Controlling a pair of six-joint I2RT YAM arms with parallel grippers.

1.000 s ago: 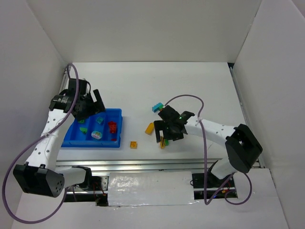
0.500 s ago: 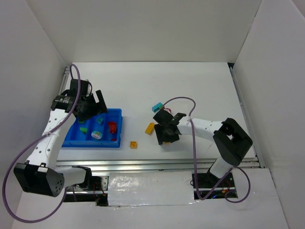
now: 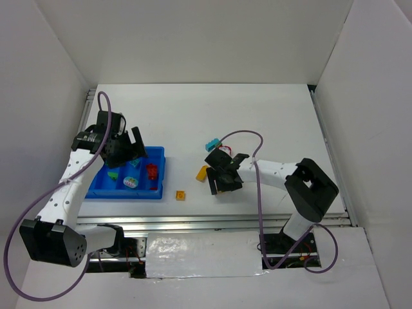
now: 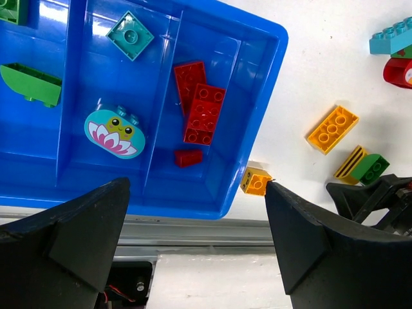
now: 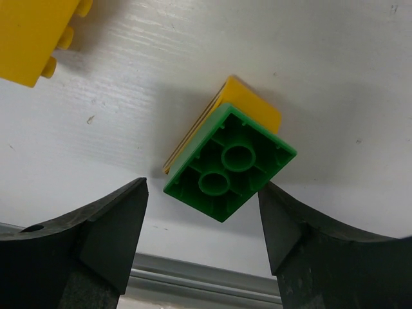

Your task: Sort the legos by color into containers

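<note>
Right end effector [image 5: 201, 193]: spread wide, gripping nothing.
Green brick [image 5: 230, 161]: between its jaws, toward 1 o'clock, untouched, against yellow piece [image 5: 251, 103].
Left end effector [image 4: 196, 193]: wide open, empty, above tray [image 4: 257, 96].

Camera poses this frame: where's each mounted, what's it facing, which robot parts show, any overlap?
Top external: above and behind the bases, looking down at the table; left arm and right arm show.
Left wrist: over the blue tray, facing down; the open left fingers fill the bottom corners.
Right wrist: close over the green brick, facing down; the open right fingers flank it.
Shared: both wrist views show that green brick.
</note>
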